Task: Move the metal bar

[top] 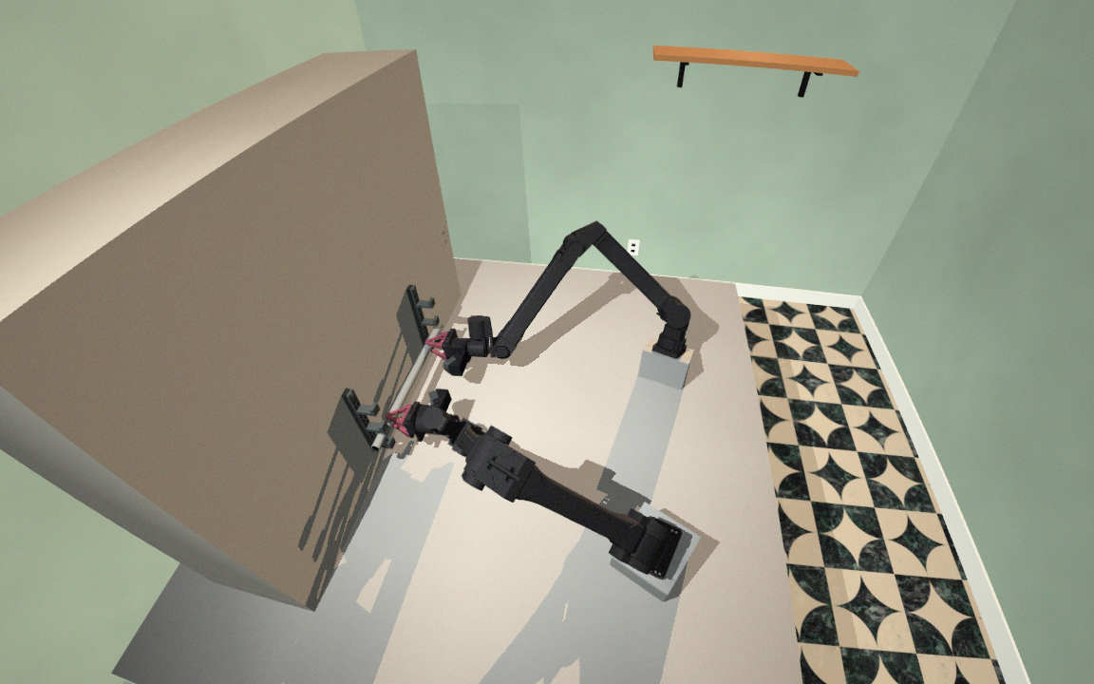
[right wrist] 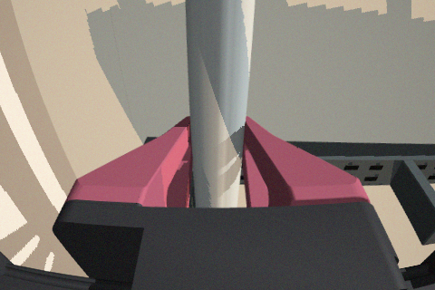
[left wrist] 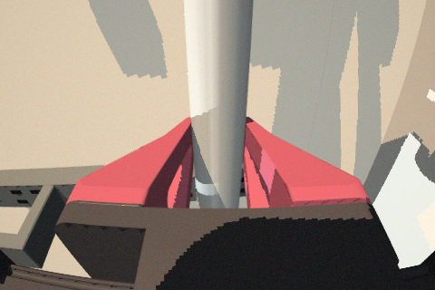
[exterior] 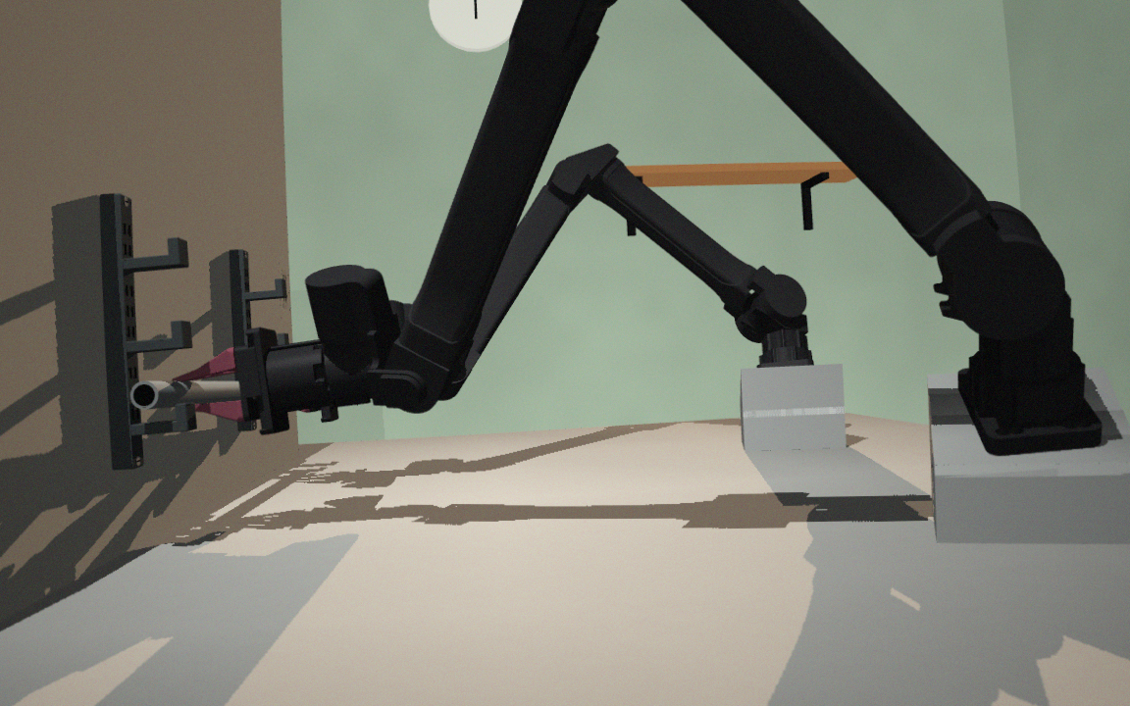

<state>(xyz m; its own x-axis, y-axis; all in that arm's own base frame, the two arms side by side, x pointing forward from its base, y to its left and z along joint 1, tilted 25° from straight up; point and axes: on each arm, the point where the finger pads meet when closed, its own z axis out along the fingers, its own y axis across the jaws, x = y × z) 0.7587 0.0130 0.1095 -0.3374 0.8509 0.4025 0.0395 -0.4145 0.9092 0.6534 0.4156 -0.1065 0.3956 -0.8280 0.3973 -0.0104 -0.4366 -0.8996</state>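
Observation:
The grey metal bar [top: 406,387] [exterior: 152,394] [left wrist: 217,54] [right wrist: 217,54] runs level along the wall rack. It hangs just above the rack's bottom arm [exterior: 161,428] and below the middle arm [exterior: 156,337]. My left gripper [top: 396,416] [exterior: 200,390] [left wrist: 217,127] is shut on the bar near the nearer rack upright [top: 356,420] [exterior: 86,307] [left wrist: 27,195]. My right gripper [top: 434,344] [right wrist: 217,127] is shut on the bar near the farther upright [top: 414,313] [exterior: 231,289] [right wrist: 362,154]. The top arm [exterior: 161,254] is bare. In the exterior view the right gripper is hidden behind the left one.
The rack is fixed to a tall brown wall panel [top: 194,297] standing on the floor. Both arms stand on grey mounting blocks [exterior: 1034,491] [exterior: 793,408]. An orange shelf [top: 755,59] hangs on the far room wall.

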